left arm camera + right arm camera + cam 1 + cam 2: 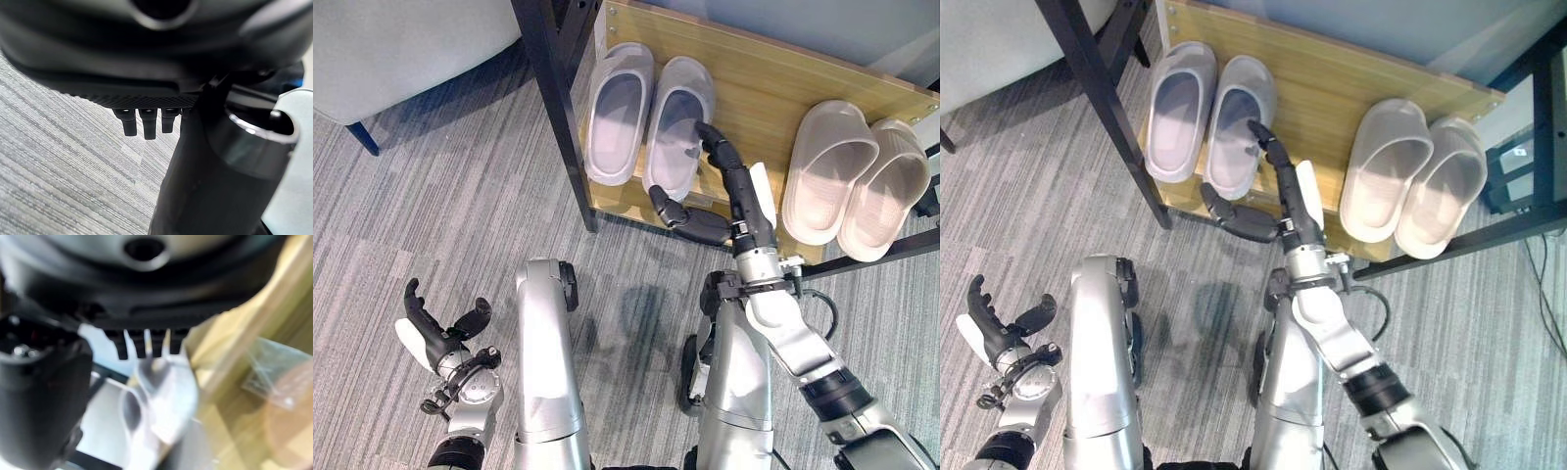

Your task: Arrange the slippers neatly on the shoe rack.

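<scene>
Two pale grey slippers lie side by side on the wooden shelf (754, 98) of the shoe rack, the left one (619, 113) and the right one (677, 122), toes pointing away from me. My right hand (736, 211) is open at the right one: straight fingers (717, 147) lie along its right side and the thumb (671, 211) rests at its heel by the shelf's front edge. The right wrist view has that slipper (161, 396) just past the fingers (142, 345). A beige pair (827, 166) (886, 191) lies further right. My left hand (435, 338) hangs open over the carpet, low on the left.
A black rack post (558, 108) stands at the shelf's left front corner and a black bar (901, 245) runs along the right front. A grey upholstered seat (401, 49) on a dark leg sits at the upper left. Striped grey carpet (460, 215) covers the floor.
</scene>
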